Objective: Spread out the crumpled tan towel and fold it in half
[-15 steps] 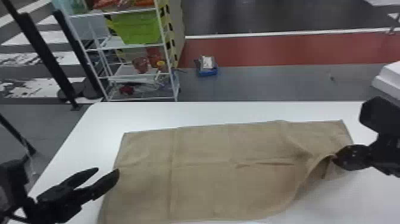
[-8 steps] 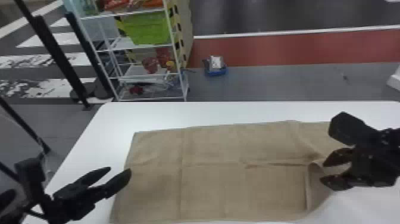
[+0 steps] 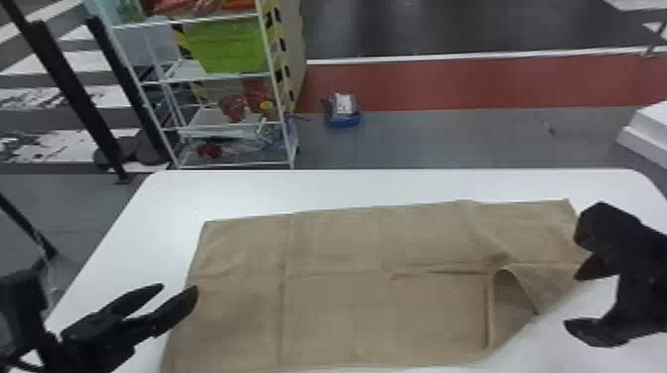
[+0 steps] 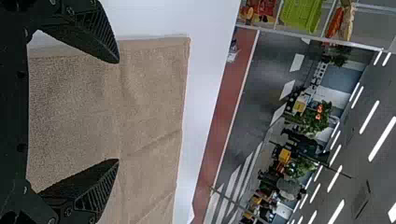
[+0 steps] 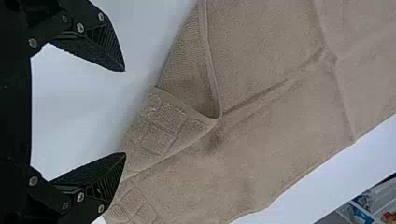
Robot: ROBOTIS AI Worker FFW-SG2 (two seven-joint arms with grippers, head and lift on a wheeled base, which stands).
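Observation:
The tan towel [image 3: 347, 302] lies mostly flat, with creases across it and its near right corner turned over in a raised fold. At its left edge stands my left gripper [image 3: 179, 286], fingers apart. My right gripper [image 3: 578, 302] is off the towel's right end, its fingers wide apart with nothing held. In the left wrist view, the open left gripper [image 4: 117, 111] is over the towel [image 4: 149, 98]. In the right wrist view, the right gripper [image 5: 125, 112] gapes beside the turned-over corner of the towel [image 5: 261, 154].
The white table [image 3: 317, 191] extends behind the towel and to both sides. Beyond it on the left stands a wire shelf [image 3: 223, 74] with a green basket [image 3: 226, 47]. A blue item [image 3: 343, 119] lies on the floor.
The right gripper has let go of the towel's right part and opened, now standing apart from it. The towel's near right corner has dropped into a fold. The head view has shifted.

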